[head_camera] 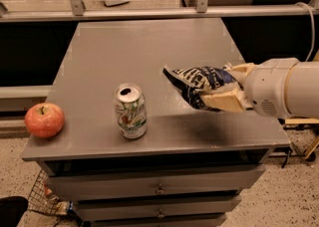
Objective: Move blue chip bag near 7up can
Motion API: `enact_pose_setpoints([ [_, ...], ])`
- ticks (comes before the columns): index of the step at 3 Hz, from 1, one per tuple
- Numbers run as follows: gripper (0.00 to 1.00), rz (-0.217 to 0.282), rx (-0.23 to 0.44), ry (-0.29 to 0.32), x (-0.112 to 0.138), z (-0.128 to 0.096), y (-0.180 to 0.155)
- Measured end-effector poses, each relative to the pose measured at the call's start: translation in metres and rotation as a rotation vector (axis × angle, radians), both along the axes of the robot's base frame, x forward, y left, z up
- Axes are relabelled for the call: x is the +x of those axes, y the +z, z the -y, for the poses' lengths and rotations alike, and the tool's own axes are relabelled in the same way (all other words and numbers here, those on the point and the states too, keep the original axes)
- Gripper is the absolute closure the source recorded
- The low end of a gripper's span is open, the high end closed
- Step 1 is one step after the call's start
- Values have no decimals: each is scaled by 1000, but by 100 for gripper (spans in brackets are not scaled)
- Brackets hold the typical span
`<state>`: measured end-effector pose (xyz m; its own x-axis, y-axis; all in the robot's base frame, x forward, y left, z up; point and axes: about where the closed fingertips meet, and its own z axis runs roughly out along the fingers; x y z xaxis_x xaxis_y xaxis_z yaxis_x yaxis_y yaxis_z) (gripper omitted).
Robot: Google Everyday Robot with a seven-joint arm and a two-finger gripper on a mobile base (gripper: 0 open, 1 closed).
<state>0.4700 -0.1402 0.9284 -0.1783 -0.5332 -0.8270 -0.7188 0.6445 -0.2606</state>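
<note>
Grey tabletop [149, 42] over a chest of drawers [159, 189] fills most of the view, with a metal rail running behind it. Near the front edge stands the 7up can [130, 111], upright, and at the front left corner sits a red apple [45, 120], well apart from the can. The claw [219, 85] reaches in from the right, above the right half of the tabletop, its two pale fingers closed onto the blue chip bag [197, 84], one above and one below the crumpled foil. The bag hangs in the air, clear of the surface to judge by the shadow beneath it, with its free end pointing left toward the can. The pickup looks done and the carry is part-way: a plain gap of tabletop lies between bag and can. What is left, as I judge it, is to bring the bag further left and a little forward, lower it onto the tabletop just beside the can without tipping it, and let go
</note>
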Motion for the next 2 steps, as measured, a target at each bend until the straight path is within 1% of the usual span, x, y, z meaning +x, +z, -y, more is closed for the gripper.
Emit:
enact_pose_setpoints([
  [1,83,1,-4,3,0,-3,1],
  [2,59,4,-7,7,-1,-5,3],
])
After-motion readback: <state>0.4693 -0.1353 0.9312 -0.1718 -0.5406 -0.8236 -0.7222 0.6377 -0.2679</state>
